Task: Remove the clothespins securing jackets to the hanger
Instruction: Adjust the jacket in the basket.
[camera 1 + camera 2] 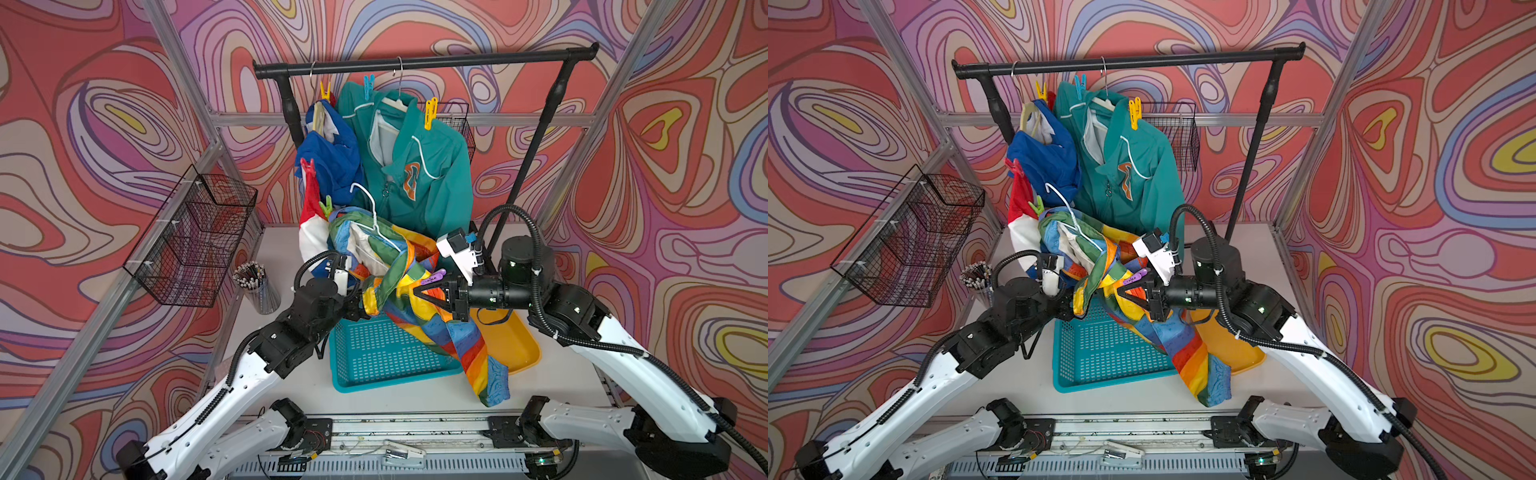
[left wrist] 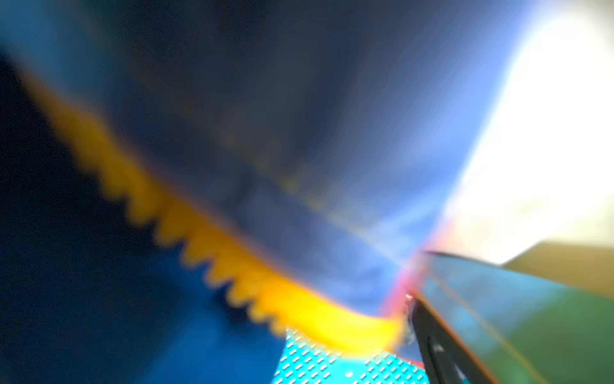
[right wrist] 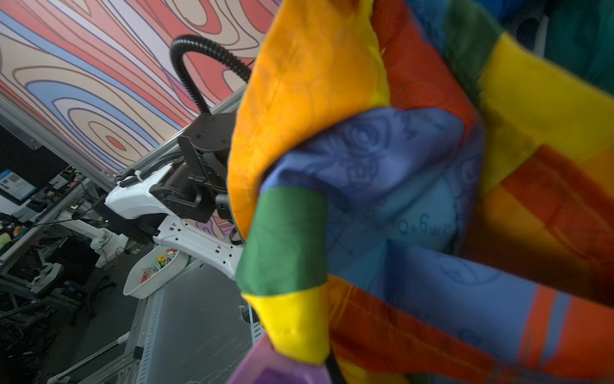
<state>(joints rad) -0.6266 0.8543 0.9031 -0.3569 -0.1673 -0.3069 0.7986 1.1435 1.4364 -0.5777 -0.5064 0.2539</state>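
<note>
Rail (image 1: 415, 62) runs across the back with two jackets hanging side by side: left jacket (image 1: 332, 153), right jacket (image 1: 432, 174), clothespins (image 1: 431, 113) up at their shoulders. In front, a third jacket (image 1: 390, 291) slumps over the basket (image 1: 374, 361) and the tray (image 1: 515, 345) to its right, both on the table (image 1: 415, 399). Right pincer (image 1: 416, 292) is in against that front jacket. Wire basket (image 1: 191, 237) sits off left, with the pencil cup (image 1: 257, 286) at the table's left edge.
</note>
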